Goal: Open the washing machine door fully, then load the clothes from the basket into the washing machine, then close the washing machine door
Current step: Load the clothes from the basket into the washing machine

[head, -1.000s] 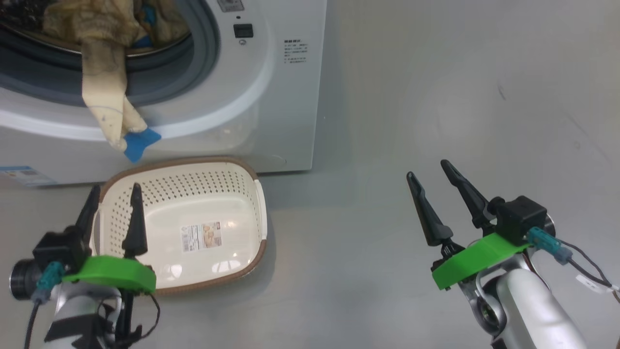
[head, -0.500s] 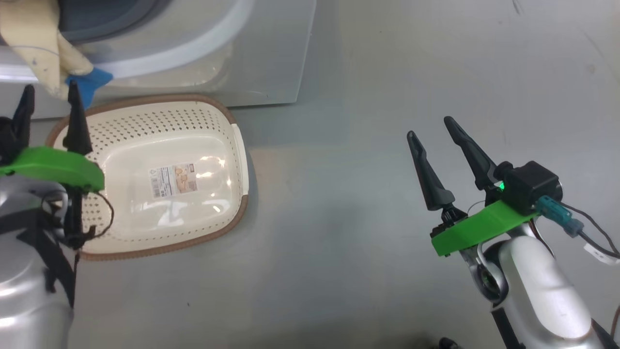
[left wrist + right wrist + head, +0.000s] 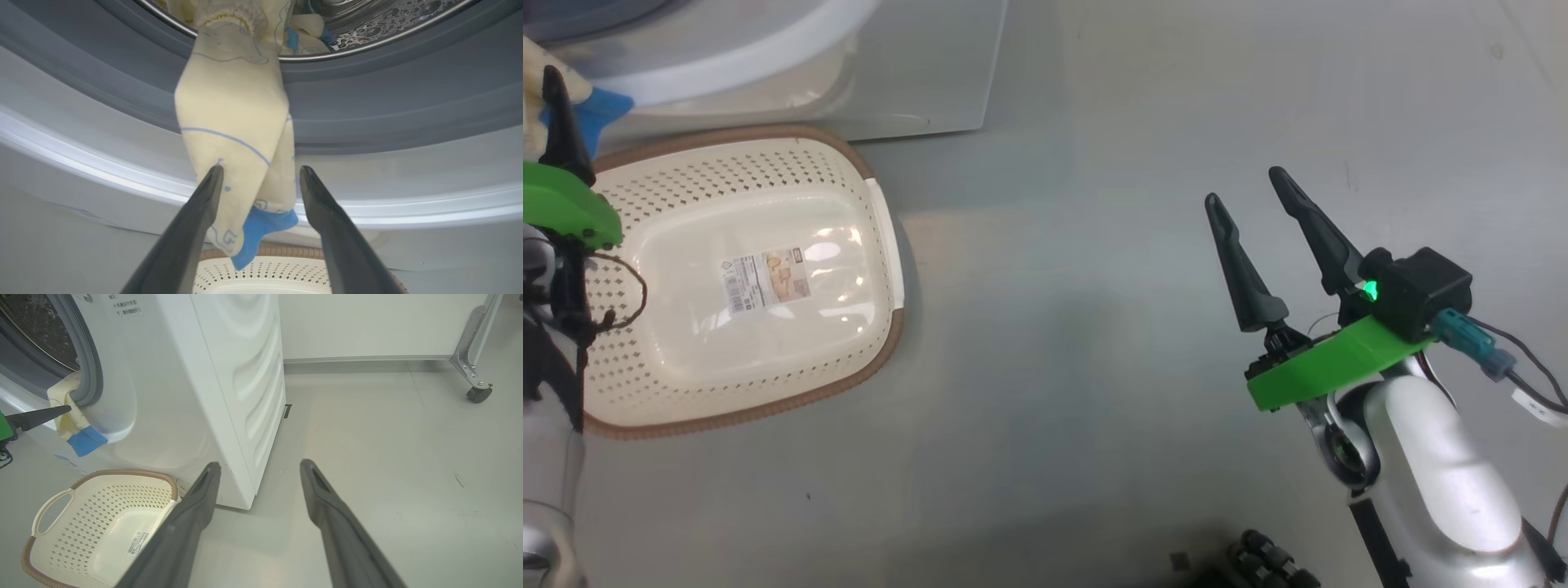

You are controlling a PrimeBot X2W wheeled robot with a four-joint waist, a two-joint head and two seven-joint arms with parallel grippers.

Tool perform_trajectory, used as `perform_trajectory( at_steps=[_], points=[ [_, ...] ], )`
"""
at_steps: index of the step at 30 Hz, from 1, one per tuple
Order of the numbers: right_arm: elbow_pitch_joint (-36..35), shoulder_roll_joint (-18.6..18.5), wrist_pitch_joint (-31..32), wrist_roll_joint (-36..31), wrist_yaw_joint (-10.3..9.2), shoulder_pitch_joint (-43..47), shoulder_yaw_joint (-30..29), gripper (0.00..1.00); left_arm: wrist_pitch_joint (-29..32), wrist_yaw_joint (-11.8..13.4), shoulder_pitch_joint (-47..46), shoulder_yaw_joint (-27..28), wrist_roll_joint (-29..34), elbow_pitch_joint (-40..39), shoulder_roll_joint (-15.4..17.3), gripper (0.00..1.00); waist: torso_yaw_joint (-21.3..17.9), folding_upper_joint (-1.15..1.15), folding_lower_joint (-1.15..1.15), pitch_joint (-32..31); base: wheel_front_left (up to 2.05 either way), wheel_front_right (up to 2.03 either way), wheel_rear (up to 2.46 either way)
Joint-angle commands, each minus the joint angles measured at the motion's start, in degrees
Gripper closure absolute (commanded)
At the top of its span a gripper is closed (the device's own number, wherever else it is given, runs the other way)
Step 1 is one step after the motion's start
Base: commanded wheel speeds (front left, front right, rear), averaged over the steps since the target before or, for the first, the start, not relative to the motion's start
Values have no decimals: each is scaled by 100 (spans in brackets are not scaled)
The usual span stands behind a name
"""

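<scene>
Left gripper [image 3: 261,169] nearer the dangling clothes [image 3: 233,122] than before, open-fingered; right gripper [image 3: 1245,184] agape above grey floor [image 3: 1054,367].

clothes [image 3: 229,134]: pale yellow, blue cuff | basket [image 3: 768,167]: cream, perforated, brown rim

We've got our left gripper [image 3: 261,169] spread wide, fingers flanking a pale yellow garment [image 3: 231,122]. It spills from the drum [image 3: 392,24] over the grey gasket [image 3: 388,110], its blue cuff dangling above the basket [image 3: 286,269].

The clothes [image 3: 229,122] — soft, matt cloth — against a dimpled, shiny steel drum [image 3: 392,18]. The basket [image 3: 727,163]: glossy perforated plastic on a smooth floor [image 3: 1094,245].
</scene>
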Motion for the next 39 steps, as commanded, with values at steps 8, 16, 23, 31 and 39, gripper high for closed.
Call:
perform_trajectory(
  at_steps=[8, 16, 23, 31, 39],
  points=[
    [-226, 15, -37, 119, -16, -91, 165, 0, -87, 13, -566, 97, -32, 495, 440, 0, -152, 0, -1, 156, 0, 0, 0],
    [-211, 15, -37, 161, -16, -118, 178, 0, -129, 0, -841, 77, -95, 779, 439, 100, -214, 0, -1, 195, 0, 0, 0],
    [-186, 15, -37, 166, -16, -118, 176, 0, -141, -32, -724, 11, -117, 754, 397, 100, -172, 0, -1, 94, 0, 0, 0],
    [-153, 15, -37, 164, -16, -89, 165, 0, -142, 108, -104, 112, 41, -472, 407, 100, -76, 0, -1, -63, 0, 0, 0],
    [-193, 15, -37, 233, -16, -114, 232, 0, -143, 185, 100, 213, 283, -1712, 569, 100, -78, 0, -1, 9, 0, 0, 0]
  ],
)
